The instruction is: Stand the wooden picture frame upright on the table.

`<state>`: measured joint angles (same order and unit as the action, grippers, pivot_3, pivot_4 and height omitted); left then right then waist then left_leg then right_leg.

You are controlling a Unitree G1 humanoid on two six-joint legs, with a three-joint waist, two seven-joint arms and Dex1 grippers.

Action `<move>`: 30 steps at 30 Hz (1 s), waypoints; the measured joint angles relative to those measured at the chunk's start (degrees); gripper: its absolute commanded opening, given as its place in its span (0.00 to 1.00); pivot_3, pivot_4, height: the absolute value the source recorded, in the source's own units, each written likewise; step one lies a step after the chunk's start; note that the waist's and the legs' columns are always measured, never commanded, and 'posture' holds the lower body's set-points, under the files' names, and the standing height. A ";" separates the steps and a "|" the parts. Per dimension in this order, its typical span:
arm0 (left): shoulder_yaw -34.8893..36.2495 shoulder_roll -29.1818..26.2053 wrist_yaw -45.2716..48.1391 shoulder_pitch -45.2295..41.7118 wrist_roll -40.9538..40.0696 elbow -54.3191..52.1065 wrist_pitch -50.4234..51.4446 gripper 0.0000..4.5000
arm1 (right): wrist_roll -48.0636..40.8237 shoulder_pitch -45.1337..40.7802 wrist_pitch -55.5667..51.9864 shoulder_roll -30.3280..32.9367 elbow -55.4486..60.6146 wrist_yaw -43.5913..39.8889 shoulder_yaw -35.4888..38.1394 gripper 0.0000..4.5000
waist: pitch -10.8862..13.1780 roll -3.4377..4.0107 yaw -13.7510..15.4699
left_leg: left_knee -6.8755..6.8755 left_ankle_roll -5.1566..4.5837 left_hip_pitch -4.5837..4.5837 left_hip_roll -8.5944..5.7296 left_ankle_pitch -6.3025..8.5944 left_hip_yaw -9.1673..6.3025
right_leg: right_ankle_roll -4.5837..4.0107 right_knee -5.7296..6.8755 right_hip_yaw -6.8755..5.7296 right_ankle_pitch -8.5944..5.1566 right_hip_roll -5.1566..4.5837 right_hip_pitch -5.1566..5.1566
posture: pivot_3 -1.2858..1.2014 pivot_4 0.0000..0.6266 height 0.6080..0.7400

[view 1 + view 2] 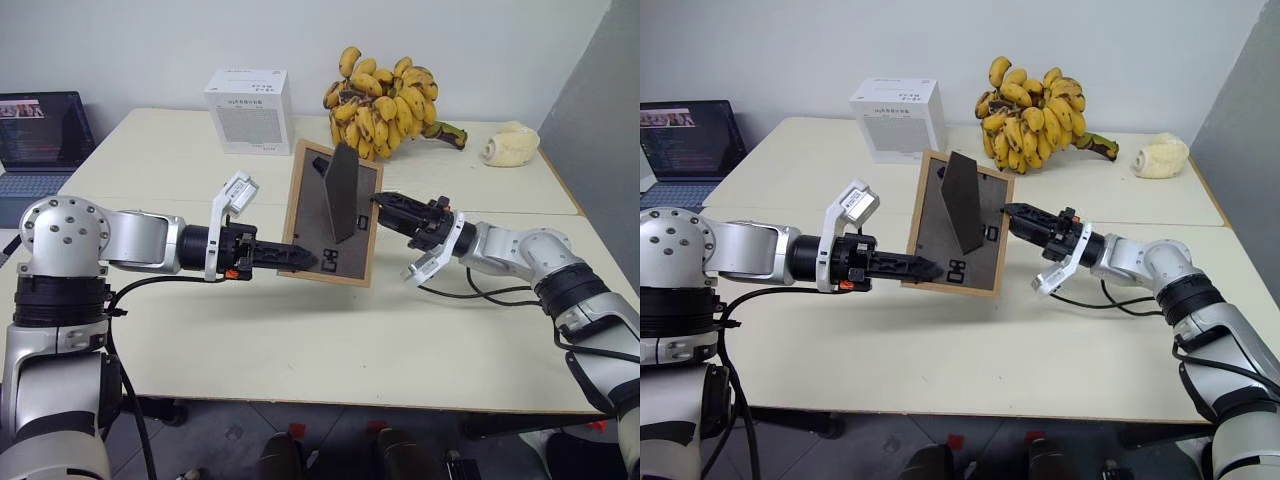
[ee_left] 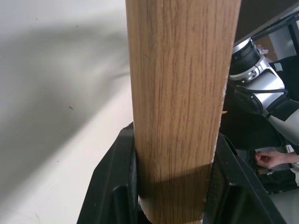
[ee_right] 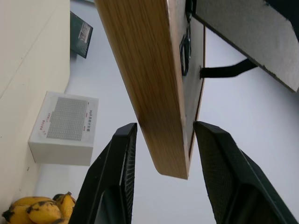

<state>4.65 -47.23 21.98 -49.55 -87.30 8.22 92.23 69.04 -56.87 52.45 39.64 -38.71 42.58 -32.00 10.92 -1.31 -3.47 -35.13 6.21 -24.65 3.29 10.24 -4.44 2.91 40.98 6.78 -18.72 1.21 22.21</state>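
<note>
The table (image 1: 300, 340) is a broad cream top, made of two slabs butted along a seam. Held above its middle, clear of the surface, is the wooden picture frame (image 1: 315, 215): its long axis runs nearly vertical with the top leaning slightly away from the robot, the dark grey back facing the robot and the stand (image 1: 342, 190) folded out toward the camera.

The left gripper (image 1: 300, 260) is clamped on the frame's lower left corner, both fingers pressed against the wood in the left wrist view. The right gripper (image 1: 385, 205) meets the frame's right edge; in the right wrist view its fingers (image 3: 114, 177) straddle the wooden edge with a gap on each side, so the jaws are parted and not gripping.

At the far edge stand a white box (image 1: 250, 110) with small print too fine to read, a bunch of bananas (image 1: 385, 105) and a pale cream object (image 1: 510, 143). A laptop (image 1: 40, 135) sits off the table's left side.
</note>
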 measured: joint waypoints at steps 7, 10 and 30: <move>0.00 0.00 -0.01 0.00 -0.11 0.02 0.00 0.29 | 0.58 0.19 -1.95 2.13 0.06 0.31 -0.65 0.66 | 0.00 0.00 0.01 | 0.00 -0.01 0.00 -0.01 -0.01 0.00 | 0.00 0.01 0.00 0.00 -0.01 0.00 | 0.52 0.24 1.00; -0.01 0.00 -0.01 0.00 -0.25 0.05 0.00 0.29 | 0.86 -0.39 -2.08 2.25 -0.04 1.20 -0.96 0.66 | 0.00 0.00 0.00 | 0.00 -0.02 0.00 -0.01 -0.01 -0.01 | 0.00 0.02 0.00 0.00 -0.01 0.01 | 0.52 0.24 1.00; -0.46 -0.22 -0.89 -0.56 -2.88 0.37 0.00 0.29 | 6.24 -11.50 -3.58 -4.61 -9.63 10.91 -9.62 0.66 | 0.00 -0.01 -0.58 | 0.02 -0.16 0.00 -0.50 -0.10 -0.17 | 0.00 0.07 -0.05 0.00 -0.41 -0.02 | 0.52 0.24 1.00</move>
<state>4.19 -47.45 21.09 -50.11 -90.18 8.58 92.23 75.28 -68.37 48.88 35.03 -48.34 53.49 -41.62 10.91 -1.32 -4.04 -35.12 6.05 -24.66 2.79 10.13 -4.60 2.91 41.04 6.73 -18.72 0.80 22.19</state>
